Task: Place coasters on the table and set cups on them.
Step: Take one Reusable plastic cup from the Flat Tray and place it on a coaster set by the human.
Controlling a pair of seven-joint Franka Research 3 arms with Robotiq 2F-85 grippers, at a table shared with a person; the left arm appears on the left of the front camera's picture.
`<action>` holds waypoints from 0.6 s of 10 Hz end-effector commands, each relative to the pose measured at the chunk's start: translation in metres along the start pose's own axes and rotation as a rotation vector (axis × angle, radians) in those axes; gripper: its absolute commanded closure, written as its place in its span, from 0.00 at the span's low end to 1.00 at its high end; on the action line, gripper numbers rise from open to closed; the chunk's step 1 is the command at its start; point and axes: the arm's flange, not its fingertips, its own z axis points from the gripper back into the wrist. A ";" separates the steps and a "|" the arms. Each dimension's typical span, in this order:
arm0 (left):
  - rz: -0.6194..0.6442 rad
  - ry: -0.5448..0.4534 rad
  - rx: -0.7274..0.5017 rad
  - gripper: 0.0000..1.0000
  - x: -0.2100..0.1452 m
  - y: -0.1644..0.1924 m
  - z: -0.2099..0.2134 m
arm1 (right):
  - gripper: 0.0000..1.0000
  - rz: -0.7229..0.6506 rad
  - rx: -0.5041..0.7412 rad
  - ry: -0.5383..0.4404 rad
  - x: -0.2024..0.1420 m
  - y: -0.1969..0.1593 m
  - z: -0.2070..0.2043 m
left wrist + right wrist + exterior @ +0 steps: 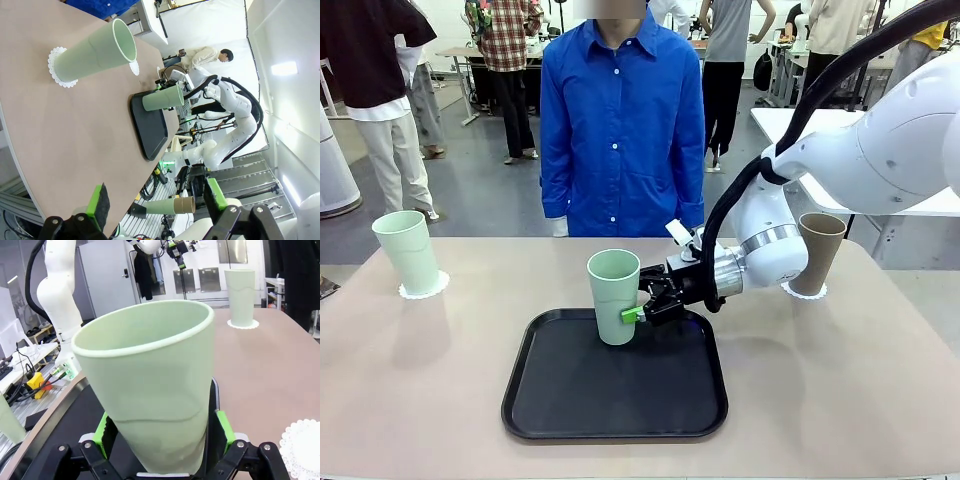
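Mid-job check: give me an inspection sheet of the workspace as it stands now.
Surface: tan table, black tray in the middle.
Job's things: green cup and brown cup each on a coaster; another green cup upright on the tray; spare coaster bare beside the tray.
Clutter: nothing seen.
Grippers: right gripper jaws either side of the tray cup, not clearly gripping; left gripper open, off the table edge.
Cables: black hose along the right arm.
Surroundings: person in blue shirt at far side.
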 end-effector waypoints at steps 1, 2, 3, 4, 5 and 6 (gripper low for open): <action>0.002 -0.004 0.010 0.00 0.000 -0.001 0.001 | 0.00 -0.025 0.054 0.000 0.000 -0.011 -0.008; 0.002 -0.004 0.010 0.00 0.000 -0.001 0.001 | 0.00 -0.028 0.060 0.001 0.000 -0.013 -0.011; 0.002 -0.004 0.010 0.00 0.000 -0.001 0.001 | 0.00 -0.031 0.067 0.004 -0.001 -0.015 -0.013; 0.002 -0.004 0.010 0.00 0.000 -0.001 0.001 | 0.00 -0.032 0.076 0.011 -0.001 -0.016 -0.016; 0.002 -0.004 0.010 0.00 0.000 -0.001 0.001 | 0.00 -0.032 0.084 0.016 -0.001 -0.017 -0.019; 0.002 -0.004 0.010 0.00 0.000 -0.001 0.001 | 0.00 -0.031 0.095 0.027 -0.001 -0.019 -0.023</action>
